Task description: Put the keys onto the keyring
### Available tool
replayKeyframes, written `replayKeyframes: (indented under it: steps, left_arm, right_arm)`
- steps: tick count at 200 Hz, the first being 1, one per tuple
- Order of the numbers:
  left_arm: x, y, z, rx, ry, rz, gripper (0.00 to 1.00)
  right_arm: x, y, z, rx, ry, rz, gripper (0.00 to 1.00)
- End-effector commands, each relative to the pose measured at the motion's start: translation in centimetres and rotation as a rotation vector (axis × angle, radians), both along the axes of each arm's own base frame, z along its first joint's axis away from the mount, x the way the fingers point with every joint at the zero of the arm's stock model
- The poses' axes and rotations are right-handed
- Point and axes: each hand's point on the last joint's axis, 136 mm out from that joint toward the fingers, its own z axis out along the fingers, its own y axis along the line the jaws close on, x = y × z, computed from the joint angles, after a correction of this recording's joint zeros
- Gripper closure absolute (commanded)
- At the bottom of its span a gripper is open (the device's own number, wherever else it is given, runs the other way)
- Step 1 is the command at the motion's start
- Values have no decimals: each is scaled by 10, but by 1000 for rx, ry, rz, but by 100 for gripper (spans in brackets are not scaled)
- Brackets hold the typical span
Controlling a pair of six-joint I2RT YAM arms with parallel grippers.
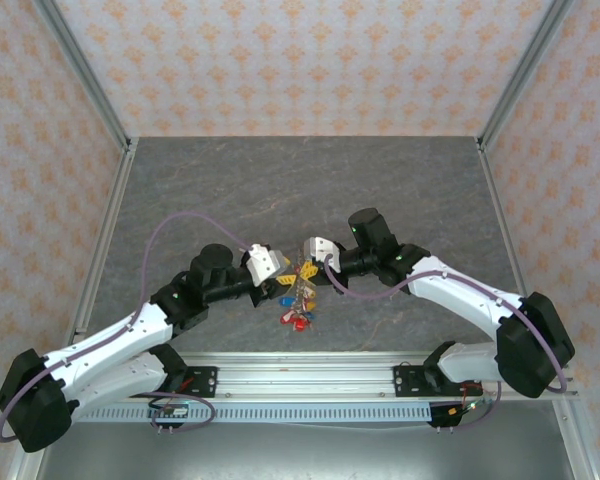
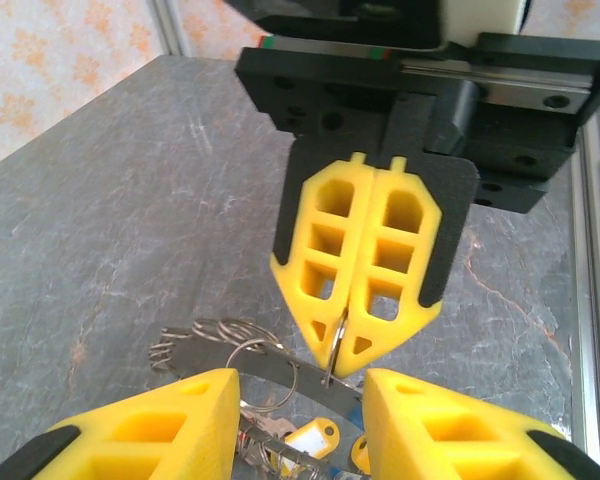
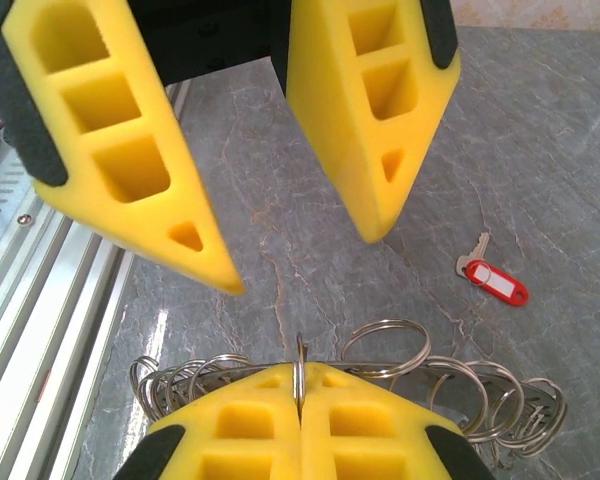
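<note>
Left wrist: right tool (image 2: 346, 360) pinches keyring (image 2: 280, 368) at its rim

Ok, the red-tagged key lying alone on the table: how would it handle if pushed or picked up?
The red-tagged key looks small and thin, so it is probably light and apt to slide on the smooth table rather than roll. It lies flat, so pinching it may be fiddly.

Keys (image 1: 296, 300) too small to count from above; right claw (image 3: 298, 372) hides the middle of the keyring (image 3: 410, 368)
</note>
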Motion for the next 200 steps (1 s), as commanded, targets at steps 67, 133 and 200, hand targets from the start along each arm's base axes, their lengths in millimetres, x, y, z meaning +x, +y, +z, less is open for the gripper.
replayKeyframes:
  steps: [67,133,200]
  left_arm:
    - [3,-14,-3,26,-47,-81,65]
    - [1,-22,-4,42,-26,-139,79]
    - [-2,-24,-1,58,-26,-166,86]
  right_arm:
    - [-6,7,22,102,-42,74,100]
    - [-6,6,17,87,-41,81,100]
    - [-6,5,12,58,-45,88,100]
